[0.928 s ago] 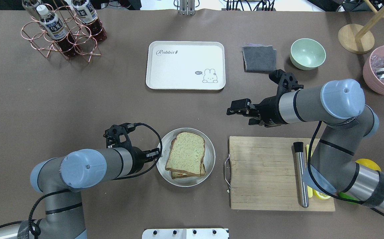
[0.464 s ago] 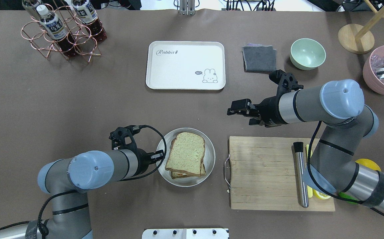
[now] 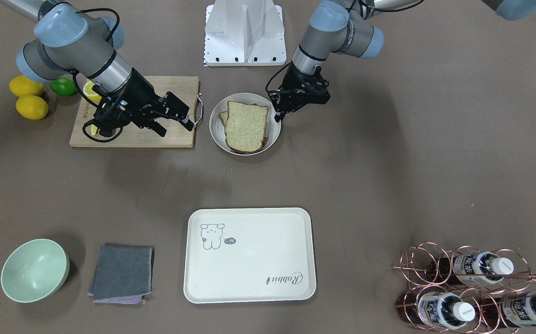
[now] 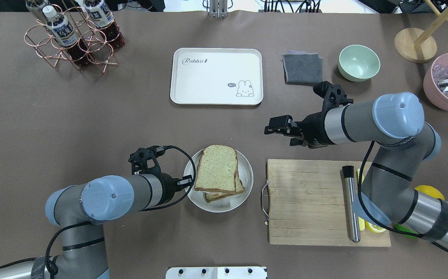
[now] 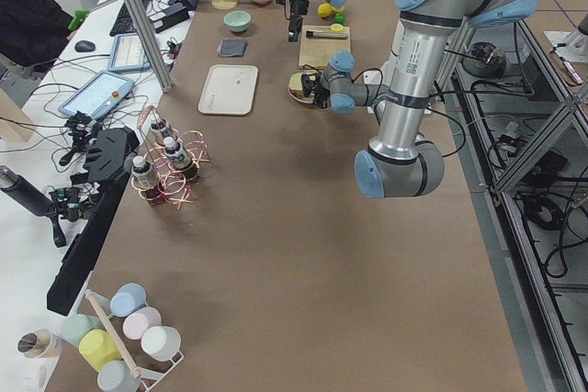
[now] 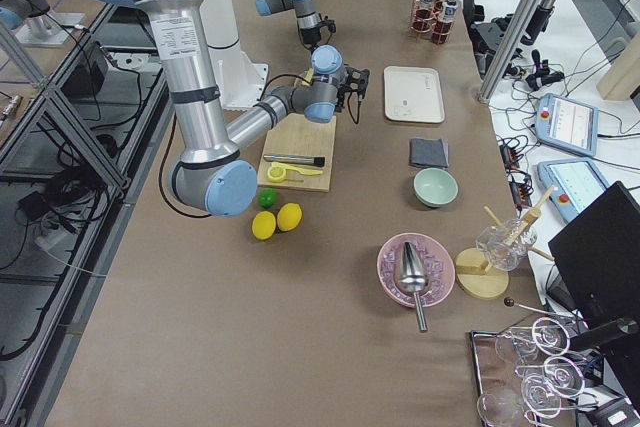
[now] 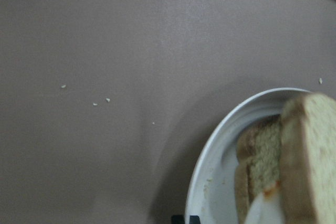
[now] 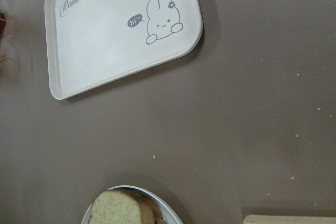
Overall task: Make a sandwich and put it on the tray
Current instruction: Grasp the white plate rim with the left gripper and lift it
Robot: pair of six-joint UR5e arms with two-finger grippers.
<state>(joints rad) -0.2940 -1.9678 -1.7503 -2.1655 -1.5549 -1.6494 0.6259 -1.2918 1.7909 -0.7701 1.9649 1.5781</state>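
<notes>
The tray (image 4: 208, 81) is lying at the table's far middle, well apart from the sandwich. The board (image 4: 309, 201) is sitting just right of the plate (image 4: 248, 178). The sandwich (image 4: 218, 168) is resting on that plate, its top slice reaching the far rim. The left gripper (image 4: 188, 181) is pinching the plate's left rim. The right gripper (image 4: 278, 133) is hovering with jaws spread between board and tray.

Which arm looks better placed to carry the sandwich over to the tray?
Left, probably. The left gripper is at the rim of the plate holding the sandwich; the right gripper hangs open, apart from it.
</notes>
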